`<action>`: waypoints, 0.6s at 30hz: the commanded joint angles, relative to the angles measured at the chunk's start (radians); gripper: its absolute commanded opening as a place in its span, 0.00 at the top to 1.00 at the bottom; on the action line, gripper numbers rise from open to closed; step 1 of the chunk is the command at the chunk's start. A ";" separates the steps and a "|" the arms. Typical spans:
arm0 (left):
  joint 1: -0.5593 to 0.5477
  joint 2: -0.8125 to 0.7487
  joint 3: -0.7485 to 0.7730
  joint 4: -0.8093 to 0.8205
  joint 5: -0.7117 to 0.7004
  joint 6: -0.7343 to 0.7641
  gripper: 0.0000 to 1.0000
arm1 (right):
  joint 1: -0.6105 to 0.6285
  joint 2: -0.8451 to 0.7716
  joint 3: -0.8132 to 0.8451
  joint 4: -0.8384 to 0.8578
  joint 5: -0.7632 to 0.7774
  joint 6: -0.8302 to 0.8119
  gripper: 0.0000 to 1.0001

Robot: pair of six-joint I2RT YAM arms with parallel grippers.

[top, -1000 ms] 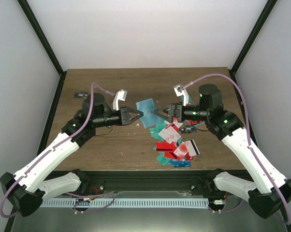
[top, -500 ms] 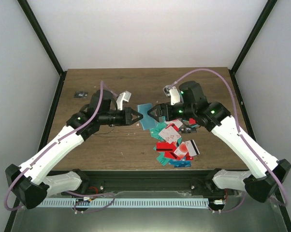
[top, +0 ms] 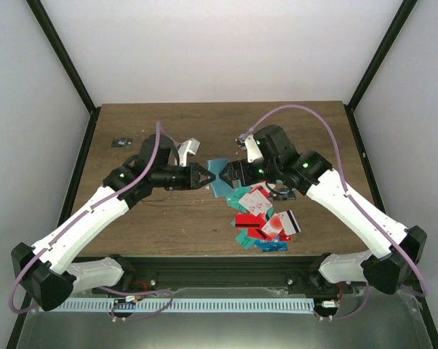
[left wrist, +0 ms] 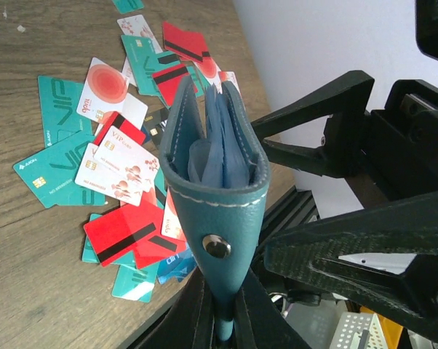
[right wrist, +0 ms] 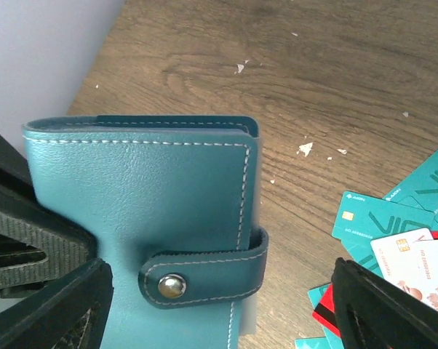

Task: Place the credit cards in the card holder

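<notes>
Wooden tabletop point(top: 197, 218) between white walls: the left gripper point(top: 206, 176) is clamped on the snap end of the teal card holder point(left wrist: 213, 167), held on edge over the middle. The right gripper point(top: 226, 176) faces it, its 2 jaws spread wide. Credit cards point(top: 263, 218) lie scattered toward the near edge.

The holder point(right wrist: 132, 189) is showing teal-blue, with white stitching running along its edges and a silver snap point(right wrist: 172, 286) shining. Its inside is looking lighter blue. The cards point(left wrist: 117, 163) are showing teal, red, and white with red marks. One red card point(left wrist: 121, 241) is wearing a black stripe. The table point(right wrist: 313, 65) is showing brown wood grain.
</notes>
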 commanded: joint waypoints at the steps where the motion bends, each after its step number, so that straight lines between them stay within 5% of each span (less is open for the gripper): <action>1: -0.001 -0.005 0.007 0.014 0.027 0.019 0.96 | 0.011 -0.001 -0.001 -0.001 0.019 -0.014 0.16; 18: -0.001 -0.014 0.009 0.068 0.054 -0.009 0.96 | 0.012 0.038 -0.043 0.013 0.055 -0.020 0.21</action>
